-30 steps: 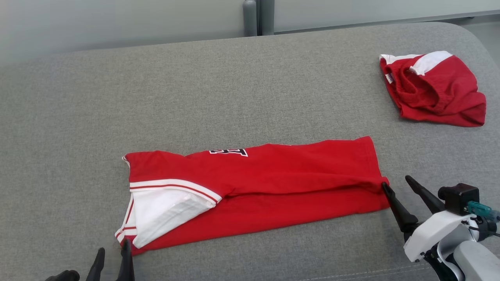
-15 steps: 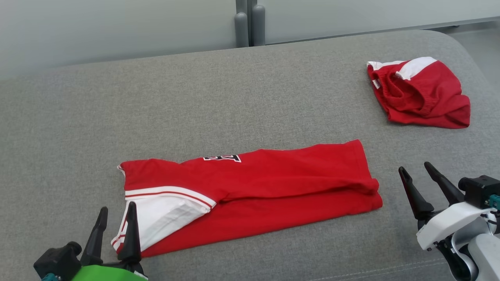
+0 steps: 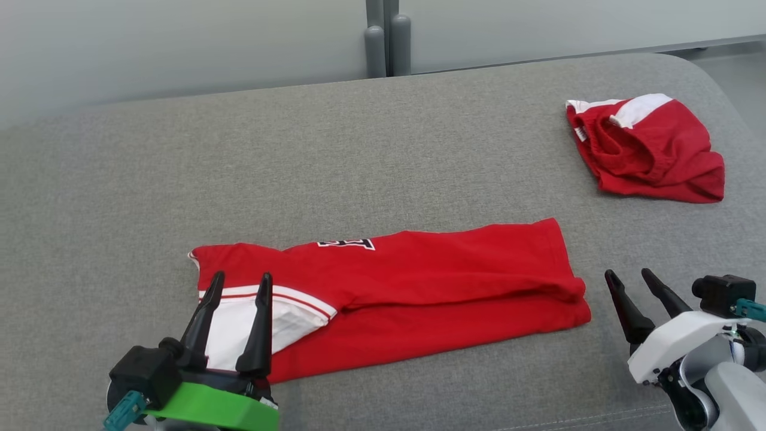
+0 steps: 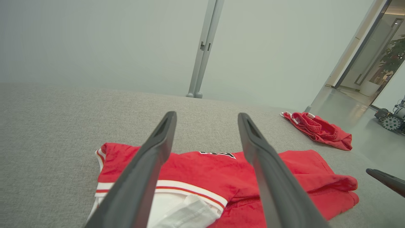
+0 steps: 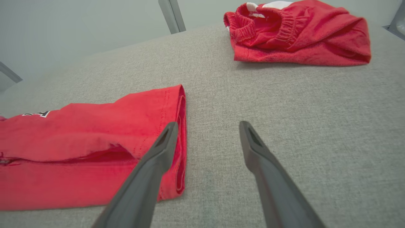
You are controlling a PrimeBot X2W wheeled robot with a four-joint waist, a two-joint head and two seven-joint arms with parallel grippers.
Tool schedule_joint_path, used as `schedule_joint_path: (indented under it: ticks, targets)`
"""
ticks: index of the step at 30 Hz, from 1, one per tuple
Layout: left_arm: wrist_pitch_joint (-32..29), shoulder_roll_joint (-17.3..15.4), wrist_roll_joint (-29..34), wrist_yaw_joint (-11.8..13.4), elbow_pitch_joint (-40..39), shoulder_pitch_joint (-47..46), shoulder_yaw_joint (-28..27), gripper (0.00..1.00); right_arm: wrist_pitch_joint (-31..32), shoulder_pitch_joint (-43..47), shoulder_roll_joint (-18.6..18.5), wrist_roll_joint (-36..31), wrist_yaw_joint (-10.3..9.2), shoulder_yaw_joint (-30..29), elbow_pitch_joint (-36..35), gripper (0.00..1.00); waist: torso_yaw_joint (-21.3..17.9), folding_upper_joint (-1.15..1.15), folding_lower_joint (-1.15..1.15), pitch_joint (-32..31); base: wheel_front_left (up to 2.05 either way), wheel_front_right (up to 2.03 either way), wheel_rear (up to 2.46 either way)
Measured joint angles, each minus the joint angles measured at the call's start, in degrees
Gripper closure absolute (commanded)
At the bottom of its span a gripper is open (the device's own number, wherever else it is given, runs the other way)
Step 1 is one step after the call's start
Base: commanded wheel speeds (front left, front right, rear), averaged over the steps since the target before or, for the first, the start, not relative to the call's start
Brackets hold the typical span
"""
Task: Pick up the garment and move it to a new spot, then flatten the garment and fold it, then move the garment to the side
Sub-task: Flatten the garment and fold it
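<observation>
Fingers are wide and empty on both sides: left gripper (image 3: 242,278) at the sleeve end of the long red cotton jersey with a white striped-trim sleeve (image 3: 419,281), right gripper (image 3: 628,275) just beside its hem end. Risk as I read it: a pinch catching only the top layer, or uneven lift between ends, spills the fold open. Jersey lies folded lengthwise near the front of the grey fabric-covered worktop (image 3: 359,149), hem layers slightly offset; crumpled red-and-white garment (image 3: 652,155) sits well apart, far right.

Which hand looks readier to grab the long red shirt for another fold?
Probably the right hand: open, low beside the shirt's hem. The left hand, also open, is higher up, over the white sleeve end.
</observation>
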State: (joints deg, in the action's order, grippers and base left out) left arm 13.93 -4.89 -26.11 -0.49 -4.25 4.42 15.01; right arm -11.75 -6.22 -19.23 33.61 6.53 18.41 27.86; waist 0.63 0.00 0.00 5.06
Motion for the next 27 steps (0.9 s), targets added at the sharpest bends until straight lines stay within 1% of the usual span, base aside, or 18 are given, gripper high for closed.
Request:
schedule_joint_path:
  ticks: [9, 12, 15, 16, 19, 20, 21, 22, 24, 27]
  targets:
    - [0.0, 0.0, 1.4, 1.0, -0.4, 0.0, 0.0, 0.00, 4.1, -4.2, 1.1, 2.1, 0.02, 0.4, 4.3, 0.00, 3.4, 0.00, 0.00, 0.7, 0.00, 0.00, 0.00]
    - [0.3, 0.1, 1.4, 1.5, -0.5, 0.0, 0.0, 0.00, 6.1, -5.3, 1.4, 3.0, 0.49, 0.7, 5.8, 0.00, 4.6, 0.00, 0.00, 1.0, 0.00, 0.00, 0.00]
    - [0.3, 0.2, 1.4, 1.7, -0.6, 0.0, -0.2, 0.00, 7.4, -6.0, 1.4, 3.7, 0.51, 1.0, 7.3, 0.00, 5.6, 0.00, 0.00, 1.3, 0.00, 0.00, 0.00]
    - [0.3, 0.2, 1.4, 2.5, -0.8, 0.0, -0.7, 0.00, 9.5, -7.8, 1.5, 4.4, 0.52, 1.9, 9.1, 0.00, 6.3, 0.00, 0.00, 1.9, 0.00, 0.00, 0.00]
    - [0.3, 0.3, 1.4, 2.6, -1.2, 0.0, -0.7, 0.00, 10.6, -7.9, 1.7, 5.0, 0.52, 2.3, 10.1, 0.00, 6.3, 0.00, 0.00, 2.0, 0.00, 0.00, 0.00]
    - [0.3, 0.3, 1.3, 2.6, -1.3, 0.0, -0.7, 0.00, 11.0, -7.9, 1.8, 5.4, 0.52, 2.4, 10.4, 0.04, 6.3, 0.00, 0.00, 2.0, 0.00, 0.00, 0.00]
    - [0.3, 0.4, 1.3, 2.6, -1.5, 0.0, -0.7, 0.00, 11.8, -8.3, 2.2, 6.3, 0.52, 2.4, 10.8, 0.55, 6.1, 0.00, 0.00, 2.1, 0.00, 0.00, 0.00]
    - [0.3, 0.4, 1.3, 2.6, -1.5, 0.0, -0.8, 0.00, 11.9, -8.6, 2.2, 6.6, 0.52, 2.5, 11.0, 0.58, 6.1, 0.00, 0.00, 2.1, 0.00, 0.00, 0.00]
    - [0.3, 0.4, 1.3, 2.9, -1.5, 0.0, -0.9, 0.00, 12.5, -8.8, 2.3, 7.8, 0.52, 2.9, 10.9, 0.60, 5.9, 0.00, 0.00, 2.2, 0.00, 0.00, 0.00]
    - [0.3, 0.4, 1.3, 3.0, -1.6, 0.0, -1.3, 0.00, 12.9, -8.9, 3.2, 10.3, 0.52, 3.9, 10.0, 0.71, 5.7, 0.00, 0.00, 2.4, 0.00, 0.00, 0.00]
